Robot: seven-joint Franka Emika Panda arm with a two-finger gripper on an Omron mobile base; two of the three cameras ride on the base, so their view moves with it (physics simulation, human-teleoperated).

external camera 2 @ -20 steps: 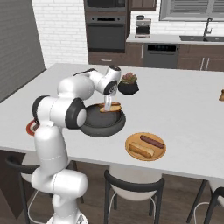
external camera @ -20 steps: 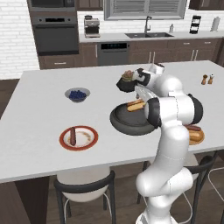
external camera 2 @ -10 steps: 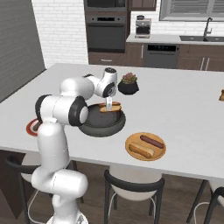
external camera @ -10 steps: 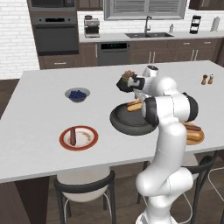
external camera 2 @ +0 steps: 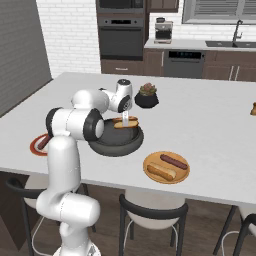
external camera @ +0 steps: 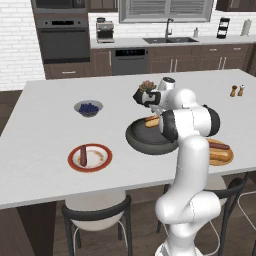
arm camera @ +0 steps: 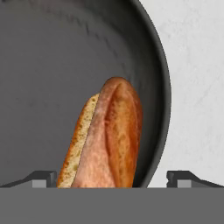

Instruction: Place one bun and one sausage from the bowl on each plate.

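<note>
Jaws spread wide, one tip either side of the bun (arm camera: 107,140), neither visibly touching it. The gripper (external camera 2: 125,118) hangs over the far part of the bowl (external camera 2: 116,145), where the bun lies. Near right: orange-tan plate (external camera 2: 151,175) carrying bun and sausage. Near left: red-rimmed plate (external camera: 102,159) holding one sausage (external camera: 83,155).
</note>
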